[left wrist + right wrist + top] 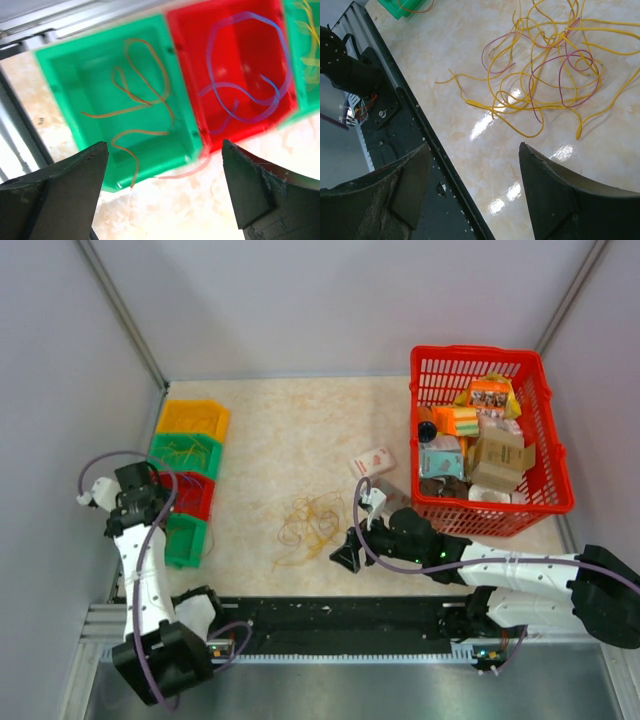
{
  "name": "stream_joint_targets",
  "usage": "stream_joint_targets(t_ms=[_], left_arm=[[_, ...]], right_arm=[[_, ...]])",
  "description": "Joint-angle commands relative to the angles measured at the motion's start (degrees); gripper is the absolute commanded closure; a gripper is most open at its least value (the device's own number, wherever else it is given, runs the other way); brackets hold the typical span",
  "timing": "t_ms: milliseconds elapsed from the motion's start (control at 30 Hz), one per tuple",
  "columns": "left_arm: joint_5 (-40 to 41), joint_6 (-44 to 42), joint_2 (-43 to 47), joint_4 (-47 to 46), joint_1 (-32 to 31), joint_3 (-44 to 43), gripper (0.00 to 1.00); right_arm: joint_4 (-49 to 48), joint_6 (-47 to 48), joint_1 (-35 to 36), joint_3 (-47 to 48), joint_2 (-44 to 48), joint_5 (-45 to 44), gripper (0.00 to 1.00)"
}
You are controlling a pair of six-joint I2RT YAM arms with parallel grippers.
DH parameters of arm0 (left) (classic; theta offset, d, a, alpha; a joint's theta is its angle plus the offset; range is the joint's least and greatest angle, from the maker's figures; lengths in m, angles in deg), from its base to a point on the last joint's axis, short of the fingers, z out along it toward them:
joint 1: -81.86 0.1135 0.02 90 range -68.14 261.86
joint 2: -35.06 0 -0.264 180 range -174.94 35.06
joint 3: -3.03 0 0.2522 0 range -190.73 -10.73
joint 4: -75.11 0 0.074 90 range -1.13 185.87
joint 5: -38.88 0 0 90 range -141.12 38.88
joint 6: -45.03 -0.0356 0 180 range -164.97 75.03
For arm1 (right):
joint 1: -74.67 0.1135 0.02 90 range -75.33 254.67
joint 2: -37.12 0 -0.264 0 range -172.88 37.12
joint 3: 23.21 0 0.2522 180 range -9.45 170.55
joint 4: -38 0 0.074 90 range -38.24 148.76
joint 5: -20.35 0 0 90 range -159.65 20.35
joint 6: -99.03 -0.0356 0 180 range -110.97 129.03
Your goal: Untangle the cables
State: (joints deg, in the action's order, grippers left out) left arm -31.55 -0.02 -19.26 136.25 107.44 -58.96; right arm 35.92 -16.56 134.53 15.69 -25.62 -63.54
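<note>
Both sets of fingers released; tangle loose on the worktop

At the left, my left fingers (158,502) hang spread and empty over the green bin (75,65) holding orange strands (145,85) and the red bin (185,60) holding purple strands (245,95); the cables (310,525), a yellow and reddish tangle, lie mid-frame on the worktop (270,430); my right fingers (347,555) stand spread and empty near their right; a red basket (545,440) sits far right.
</note>
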Motion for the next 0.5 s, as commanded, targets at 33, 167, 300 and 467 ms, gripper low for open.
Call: stream_joint_targets(t_ms=[33, 167, 300, 467], left_arm=[[4.93, 1.28, 1.16, 1.67, -21.31, -1.16, 0.09], [7.05, -1.18, -10.15, 2.98, -34.88, -2.31, 0.27], [10.64, -1.53, -20.97, 2.2, -36.57, -2.05, 0.36], [14.44, -3.11, -34.33, 1.31, -36.83, -4.15, 0.35]], right_arm=[[-1.91, 0.71, -0.09, 0.78, 1.04, -0.22, 0.29], [-4.81, -0.08, 0.0, -0.71, 0.52, -0.83, 0.29], [-7.89, -1.13, -0.09, -2.2, 0.43, -0.57, 0.29], [-8.42, -1.05, -0.09, -3.61, 1.39, -0.92, 0.29]])
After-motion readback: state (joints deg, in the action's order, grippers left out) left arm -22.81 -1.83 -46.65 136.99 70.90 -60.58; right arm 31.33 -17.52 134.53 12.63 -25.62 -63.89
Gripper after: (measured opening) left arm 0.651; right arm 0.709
